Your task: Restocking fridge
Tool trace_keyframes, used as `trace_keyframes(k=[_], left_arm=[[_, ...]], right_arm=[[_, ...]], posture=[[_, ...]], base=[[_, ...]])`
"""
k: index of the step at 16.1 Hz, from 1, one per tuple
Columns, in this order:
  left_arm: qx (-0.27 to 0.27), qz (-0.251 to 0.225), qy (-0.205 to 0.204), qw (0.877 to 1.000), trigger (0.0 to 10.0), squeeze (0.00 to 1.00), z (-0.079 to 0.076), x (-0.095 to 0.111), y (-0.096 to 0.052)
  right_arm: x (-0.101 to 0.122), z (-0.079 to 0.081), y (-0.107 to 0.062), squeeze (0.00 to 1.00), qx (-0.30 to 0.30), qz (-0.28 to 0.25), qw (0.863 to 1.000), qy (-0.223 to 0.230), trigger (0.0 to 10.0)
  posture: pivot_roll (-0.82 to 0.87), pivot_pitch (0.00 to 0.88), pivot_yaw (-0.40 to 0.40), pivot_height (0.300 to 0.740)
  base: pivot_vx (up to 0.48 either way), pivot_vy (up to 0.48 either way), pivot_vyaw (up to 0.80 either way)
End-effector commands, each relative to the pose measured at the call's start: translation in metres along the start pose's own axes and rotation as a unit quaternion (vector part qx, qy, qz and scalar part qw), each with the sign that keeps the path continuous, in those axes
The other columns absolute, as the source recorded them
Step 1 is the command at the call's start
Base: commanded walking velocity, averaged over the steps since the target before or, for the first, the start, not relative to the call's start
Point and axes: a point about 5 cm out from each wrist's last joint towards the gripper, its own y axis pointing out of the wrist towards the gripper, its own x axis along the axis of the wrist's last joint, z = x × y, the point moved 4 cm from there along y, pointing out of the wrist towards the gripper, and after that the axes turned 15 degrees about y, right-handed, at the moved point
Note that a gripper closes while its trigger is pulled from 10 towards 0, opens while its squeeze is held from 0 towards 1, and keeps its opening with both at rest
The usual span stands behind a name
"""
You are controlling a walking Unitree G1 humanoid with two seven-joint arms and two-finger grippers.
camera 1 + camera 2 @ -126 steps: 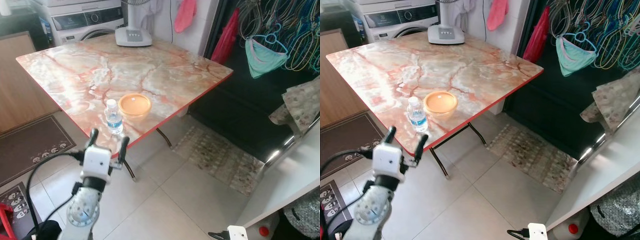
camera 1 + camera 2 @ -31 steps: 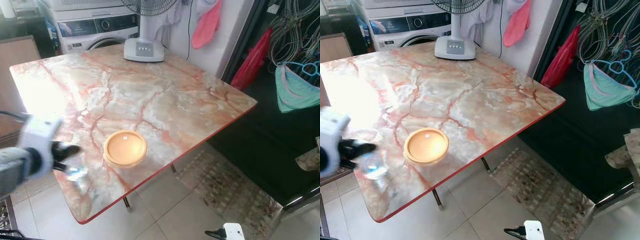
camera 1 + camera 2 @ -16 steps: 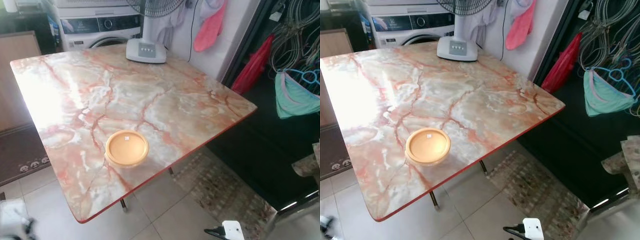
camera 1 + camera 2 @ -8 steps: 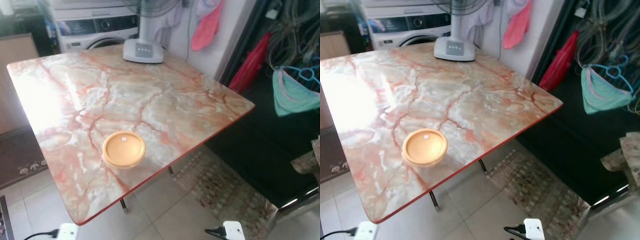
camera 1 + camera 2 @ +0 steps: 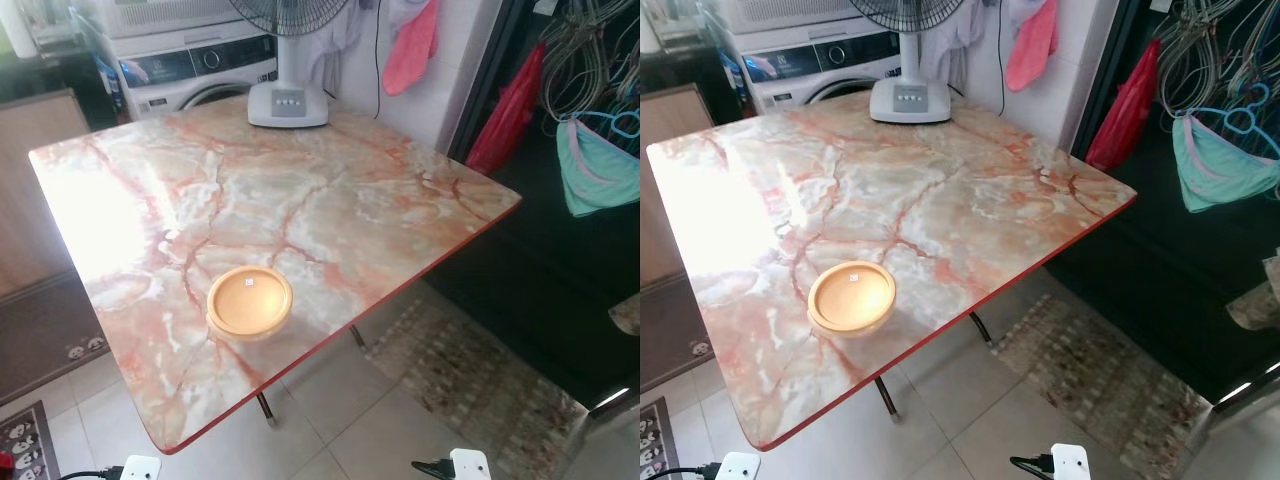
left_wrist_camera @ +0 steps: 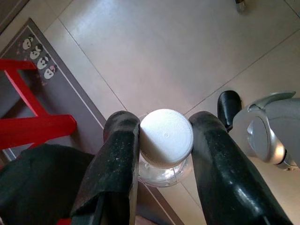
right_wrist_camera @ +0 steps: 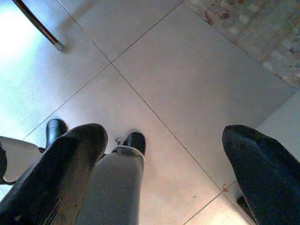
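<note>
Your left gripper (image 6: 161,140) is closed on the water bottle (image 6: 165,140). In the left wrist view you look straight down on its white ribbed cap, w/ one black finger (image 6: 119,154) pressed on each side of the neck. The clear body of the bottle shows a little under the cap. The arm hangs low beside the robot, over the tiled floor (image 6: 154,51), so the bottle is off the table and in the air above the tiles. Near it you see the edge of a dark mat w/ small printed faces (image 6: 40,44) and a red frame (image 6: 33,126); what the frame belongs to, I cannot tell.

Your right gripper (image 7: 164,164) hangs idle over the same floor, its two fingers spread wide w/ nothing between them. One table leg (image 7: 40,28) and the corner of a patterned rug (image 7: 253,33) are in that wrist view.

From the head camera, the marble-pattern table (image 5: 330,200) w/ red edge is in front of you. An orange round container (image 5: 250,301) sits near the front edge, approx. in the middle of that side. At the far side a white fan base (image 5: 287,104) stands on the table, and behind it is a washing machine (image 5: 190,70). On the right, clothes hang in a dark area, incl. a teal garment (image 5: 597,175) and a pink one (image 5: 410,45).
</note>
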Motion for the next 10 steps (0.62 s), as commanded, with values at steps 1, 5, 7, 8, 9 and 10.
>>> trace_keyframes(k=[1, 5, 7, 8, 9, 10], left_arm=[[-0.002, 0.0, 0.01, 1.0, 10.0, 0.0, 0.0, -0.001, 0.0], [-0.006, 0.005, 0.011, 1.0, 10.0, 0.0, -0.001, -0.001, 0.001], [-0.007, 0.01, 0.007, 1.0, 10.0, 0.0, -0.002, -0.004, 0.001], [-0.009, 0.014, 0.009, 1.0, 10.0, 0.0, -0.003, -0.006, 0.0], [-0.01, 0.019, 0.01, 1.0, 10.0, 0.0, -0.003, -0.009, 0.0], [-0.011, 0.022, 0.01, 1.0, 10.0, 0.0, -0.004, -0.011, -0.001]], right_arm=[[-0.001, -0.001, 0.0, 0.0, -0.005, -0.002, 1.0, 0.01, 10.0], [-0.004, 0.0, 0.0, 0.0, -0.007, 0.0, 1.0, 0.014, 10.0], [-0.005, 0.0, 0.0, 0.0, -0.007, -0.001, 1.0, 0.017, 10.0], [-0.005, 0.001, 0.0, 0.0, -0.005, 0.0, 1.0, 0.014, 10.0], [-0.006, 0.001, 0.0, 0.0, -0.005, 0.0, 1.0, 0.014, 10.0], [-0.006, 0.0, -0.001, 0.0, -0.006, 0.0, 1.0, 0.015, 10.0]], posture=[[0.13, 0.0, -0.02, 0.74], [0.12, 0.0, -0.008, 0.74], [0.11, 0.0, -0.002, 0.74], [0.11, 0.0, -0.002, 0.74], [0.11, 0.0, -0.001, 0.74], [0.11, 0.0, -0.002, 0.74]], base=[[0.0, 0.0, 0.0], [0.0, 0.0, 0.0], [0.0, 0.0, 0.0], [0.0, 0.0, 0.0], [0.0, 0.0, 0.0], [0.0, 0.0, 0.0]])
